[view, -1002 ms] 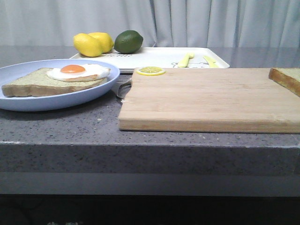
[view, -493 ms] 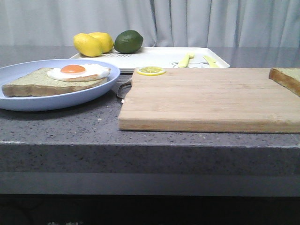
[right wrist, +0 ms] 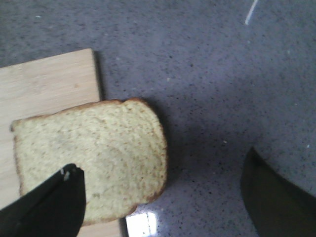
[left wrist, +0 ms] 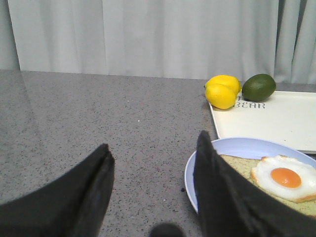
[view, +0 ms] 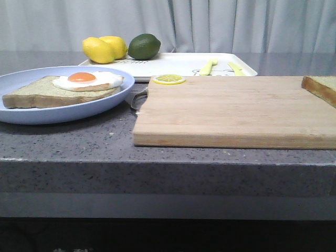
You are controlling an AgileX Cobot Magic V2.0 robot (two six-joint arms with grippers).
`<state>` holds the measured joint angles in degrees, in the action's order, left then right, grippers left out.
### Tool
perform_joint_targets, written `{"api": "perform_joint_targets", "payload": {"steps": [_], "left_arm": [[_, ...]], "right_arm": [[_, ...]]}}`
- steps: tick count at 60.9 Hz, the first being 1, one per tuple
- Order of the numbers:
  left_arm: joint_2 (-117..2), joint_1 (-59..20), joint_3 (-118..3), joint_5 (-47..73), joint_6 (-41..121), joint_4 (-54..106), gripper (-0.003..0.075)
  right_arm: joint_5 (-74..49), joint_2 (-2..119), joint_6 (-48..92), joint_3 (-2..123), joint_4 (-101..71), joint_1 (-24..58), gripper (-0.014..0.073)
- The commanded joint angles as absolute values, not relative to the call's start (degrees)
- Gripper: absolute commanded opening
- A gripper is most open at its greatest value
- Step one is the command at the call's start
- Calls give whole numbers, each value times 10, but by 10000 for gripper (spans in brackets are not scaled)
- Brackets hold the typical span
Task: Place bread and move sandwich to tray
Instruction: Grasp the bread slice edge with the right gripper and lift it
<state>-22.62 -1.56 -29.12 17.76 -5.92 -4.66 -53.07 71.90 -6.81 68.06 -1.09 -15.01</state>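
Both tools [left wrist: 153, 163] [right wrist: 163, 197] spread; square speckled bread [right wrist: 94, 163] overhangs pale wooden board [view: 236, 110]

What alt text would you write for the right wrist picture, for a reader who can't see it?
A slice of bread lies flat, partly on a wooden cutting board and overhanging its edge above a speckled grey countertop. The right gripper hovers above it with its dark fingers spread wide and holding nothing.
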Motion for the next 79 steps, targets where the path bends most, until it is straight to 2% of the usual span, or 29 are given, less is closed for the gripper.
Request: {"api": "perform_joint_targets", "payload": {"steps": [1, 18, 32, 49, 53, 56, 61, 68, 79], "left_arm": [[-233, -20, -311, 126, -64, -43, 323], [-233, -20, -311, 126, -64, -43, 253], [-233, -20, -311, 126, -64, -43, 183], [-233, -20, -311, 125, -64, -43, 112], [-233, -20, -311, 125, -64, -43, 104], [-233, -20, -311, 125, -64, -43, 94], [-233, -20, -311, 125, -64, -43, 76], [-233, -20, -311, 125, -64, -43, 58], [-233, -20, -311, 125, -64, -43, 20]], "right_arm": [[-508, 748, -55, 713, -52, -185, 641], [-558, 867, 145, 737, -290, -282, 641], [-571, 937, 211, 737, -347, -275, 641], [-587, 949, 219, 737, -353, -265, 633], [-600, 949, 219, 737, -353, -265, 573], [-608, 949, 219, 737, -354, -265, 493], [-614, 949, 219, 737, -359, -265, 241], [-622, 948, 219, 737, -370, -266, -59], [-637, 932, 218, 751, -386, -266, -64]]}}
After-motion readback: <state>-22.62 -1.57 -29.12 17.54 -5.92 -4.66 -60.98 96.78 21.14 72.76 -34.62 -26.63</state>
